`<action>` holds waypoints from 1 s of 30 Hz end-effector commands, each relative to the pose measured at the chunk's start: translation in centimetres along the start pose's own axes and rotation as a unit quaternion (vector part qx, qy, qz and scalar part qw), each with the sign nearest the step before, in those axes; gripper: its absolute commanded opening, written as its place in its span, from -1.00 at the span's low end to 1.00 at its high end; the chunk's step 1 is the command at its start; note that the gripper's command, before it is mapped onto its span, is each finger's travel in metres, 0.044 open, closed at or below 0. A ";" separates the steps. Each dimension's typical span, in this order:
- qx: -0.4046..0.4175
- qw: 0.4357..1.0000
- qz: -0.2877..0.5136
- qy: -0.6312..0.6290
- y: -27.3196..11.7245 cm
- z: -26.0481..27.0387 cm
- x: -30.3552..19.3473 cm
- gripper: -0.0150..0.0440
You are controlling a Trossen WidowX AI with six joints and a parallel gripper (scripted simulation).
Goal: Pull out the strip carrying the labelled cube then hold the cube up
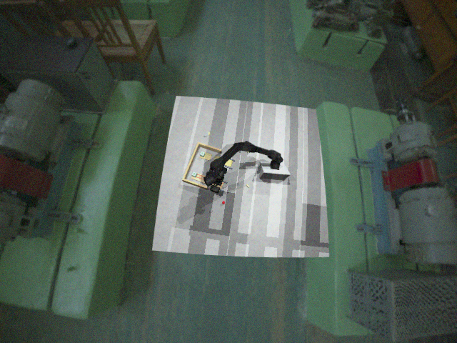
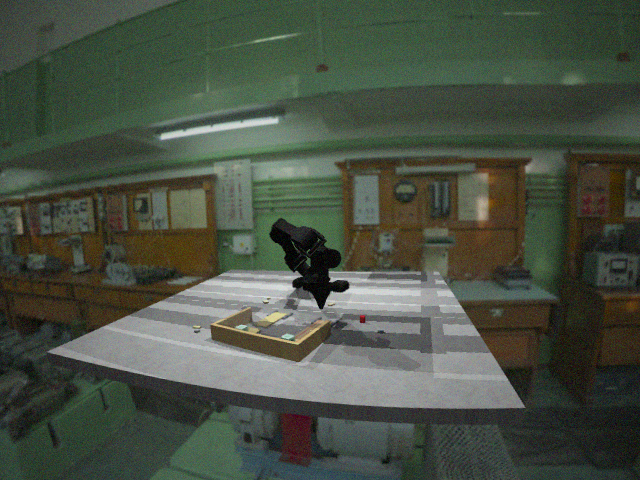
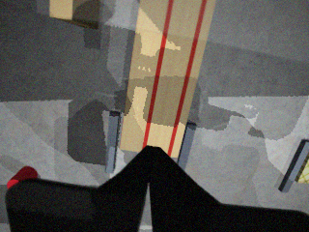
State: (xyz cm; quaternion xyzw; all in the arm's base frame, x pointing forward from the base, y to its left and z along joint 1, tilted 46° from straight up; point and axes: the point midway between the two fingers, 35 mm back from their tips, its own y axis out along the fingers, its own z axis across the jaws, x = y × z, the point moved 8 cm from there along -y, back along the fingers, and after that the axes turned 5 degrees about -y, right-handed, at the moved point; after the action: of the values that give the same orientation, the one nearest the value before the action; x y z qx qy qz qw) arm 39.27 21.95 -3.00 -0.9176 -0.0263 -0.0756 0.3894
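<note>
1. The end effector [image 3: 148, 147] has its two black fingers pressed together with nothing visible between them; in the wrist view their tips meet at the near end of the red-lined strip [image 3: 164, 72].
2. That strip is tan with two red lines along its length. In the wrist view it runs from the fingertips toward 12 o'clock, passing between two short grey posts [image 3: 112, 140], one on each side of its near end.
3. The far end of the strip runs out of the wrist view, so the cube it carries cannot be seen there.
4. In the top view the arm [image 1: 235, 153] reaches from its base at about 3 o'clock on the worktop [image 1: 273, 221] toward the wooden tray [image 1: 190, 166] at 9 o'clock, with the end effector low at the tray's 5 o'clock corner.
5. A small teal cube [image 1: 202, 153] sits inside the tray near its 12 o'clock side; its label is too small to read. A second teal cube [image 2: 287, 336] shows in the exterior view near the tray's front wall.
6. A yellow cross-hatched strip [image 3: 303, 169] shows at the 3 o'clock edge of the wrist view, well apart from the fingers.
7. A small red cylinder [image 1: 223, 202] stands on the worktop at about 5 o'clock from the end effector, apart from the tray.
</note>
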 end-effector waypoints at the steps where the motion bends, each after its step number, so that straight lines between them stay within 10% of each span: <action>1: -0.004 1.000 0.002 -0.005 1.0 0.0 -0.1 -0.49; 30: -0.005 1.000 0.002 -0.004 5.5 -0.2 -0.5 -0.49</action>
State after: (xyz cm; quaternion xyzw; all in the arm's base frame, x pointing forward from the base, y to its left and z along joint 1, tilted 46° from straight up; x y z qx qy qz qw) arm 39.45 18.40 -6.47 -0.9182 -0.0249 -0.0745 0.3883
